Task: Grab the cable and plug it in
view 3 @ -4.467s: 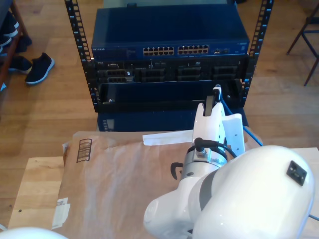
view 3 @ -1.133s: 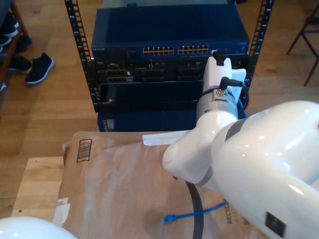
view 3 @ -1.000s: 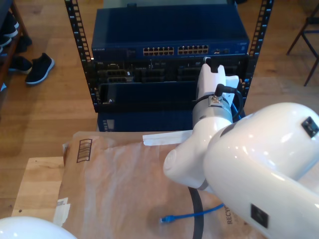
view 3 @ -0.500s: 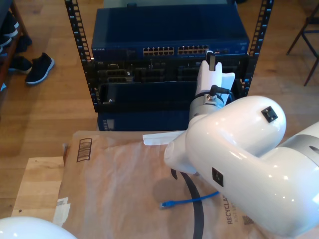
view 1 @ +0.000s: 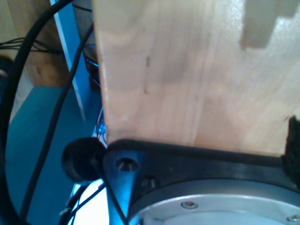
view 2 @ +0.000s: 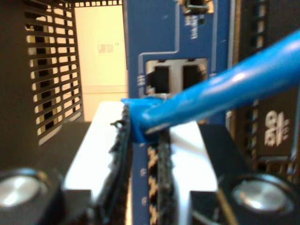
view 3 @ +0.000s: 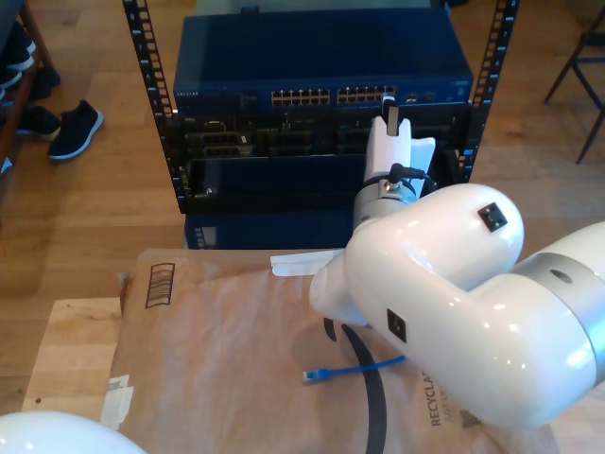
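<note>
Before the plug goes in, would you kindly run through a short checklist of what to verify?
1. Grip: my second gripper is shut on the cable. Ok.
2. Port free: two open sockets sit right ahead on the blue switch. Ok.
3. Plug alignment with a socket: the plug tip is hidden at the jaws. Cannot tell.
4. Slack: the cable's free end lies loose on the brown paper. Ok.
5. My first gripper: its jaws are not seen. Cannot tell.
</note>
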{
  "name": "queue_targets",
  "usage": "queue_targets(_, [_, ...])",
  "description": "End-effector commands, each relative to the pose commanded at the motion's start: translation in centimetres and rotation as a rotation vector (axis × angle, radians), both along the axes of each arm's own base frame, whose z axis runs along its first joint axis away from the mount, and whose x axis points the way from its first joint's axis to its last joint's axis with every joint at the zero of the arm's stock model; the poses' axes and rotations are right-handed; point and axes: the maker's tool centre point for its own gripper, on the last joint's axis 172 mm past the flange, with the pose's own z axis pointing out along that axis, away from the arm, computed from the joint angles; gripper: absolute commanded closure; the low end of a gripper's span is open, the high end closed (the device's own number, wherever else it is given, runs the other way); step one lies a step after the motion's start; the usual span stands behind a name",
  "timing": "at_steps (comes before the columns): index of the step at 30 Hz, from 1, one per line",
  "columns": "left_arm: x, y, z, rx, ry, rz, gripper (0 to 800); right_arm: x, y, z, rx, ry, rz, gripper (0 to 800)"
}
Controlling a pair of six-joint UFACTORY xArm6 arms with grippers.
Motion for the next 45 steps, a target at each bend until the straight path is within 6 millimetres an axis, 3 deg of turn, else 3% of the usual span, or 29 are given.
queue_targets(6, [0.00,0.00,0.00,0.000,0.000,0.000,0,0.56,-0.99,-0.13,-0.006,-0.007,-0.012,800])
queue_targets(45, [0.00,0.00,0.00,0.000,0.000,0.000,0,0.77,-0.43,0.23,-0.013,-0.016,0.007,800])
